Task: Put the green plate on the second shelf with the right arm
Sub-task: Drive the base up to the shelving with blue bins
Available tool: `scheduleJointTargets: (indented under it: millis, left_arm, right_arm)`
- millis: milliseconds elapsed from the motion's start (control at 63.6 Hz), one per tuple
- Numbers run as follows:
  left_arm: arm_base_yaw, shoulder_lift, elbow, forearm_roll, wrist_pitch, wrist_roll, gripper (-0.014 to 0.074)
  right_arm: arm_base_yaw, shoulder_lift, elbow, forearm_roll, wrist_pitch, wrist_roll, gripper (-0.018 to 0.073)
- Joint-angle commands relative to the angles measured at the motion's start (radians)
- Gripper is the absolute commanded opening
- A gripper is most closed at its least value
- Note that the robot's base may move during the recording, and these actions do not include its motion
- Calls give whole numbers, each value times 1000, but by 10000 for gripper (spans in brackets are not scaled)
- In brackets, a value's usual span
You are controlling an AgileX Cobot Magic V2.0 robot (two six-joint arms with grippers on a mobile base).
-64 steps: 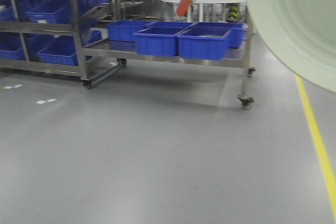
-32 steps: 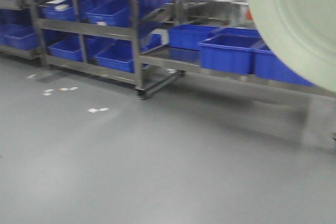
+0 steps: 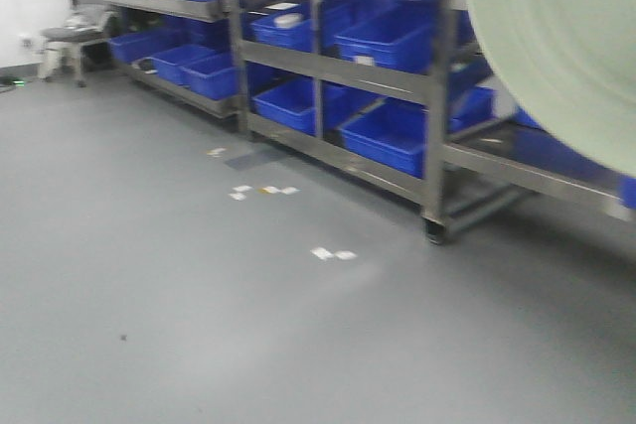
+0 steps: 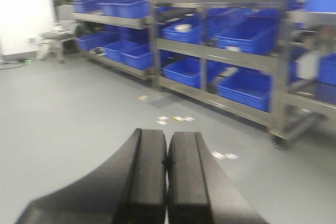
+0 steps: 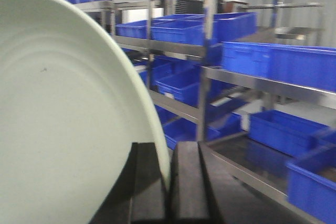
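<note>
The pale green plate (image 5: 63, 114) stands on edge in the right wrist view, filling its left half. My right gripper (image 5: 169, 153) is shut on the plate's rim, one black finger on each face. The same green plate (image 3: 561, 42) covers the upper right corner of the front view, held high. My left gripper (image 4: 167, 145) is shut with nothing between its black fingers, hovering over the grey floor. A steel rack with several shelves (image 3: 343, 67) stands ahead, its second shelf level carrying blue bins.
Blue plastic bins (image 3: 388, 136) fill the rack's shelves. A lower steel cart (image 3: 537, 171) adjoins the rack on the right. White tape marks (image 3: 333, 254) dot the grey floor. A stool or small chair (image 3: 70, 42) stands by the white wall at far left.
The view has swung left along the racks: the low cart with bins slid right and out, the tall rack and white wall came in. The plate stays fixed in the upper right.
</note>
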Motion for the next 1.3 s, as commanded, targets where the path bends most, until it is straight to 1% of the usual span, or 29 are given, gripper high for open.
scheduleJointTargets:
  millis: [0,1289]
  left_arm:
    - [-3,-16,40,0,-82,-2,130]
    - [-3,-16,40,0,-82,-2,130]
  right_arm:
    - [-4,11,-32,10,-112,-1,58]
    - [-4,11,-32,10,-112,-1,58]
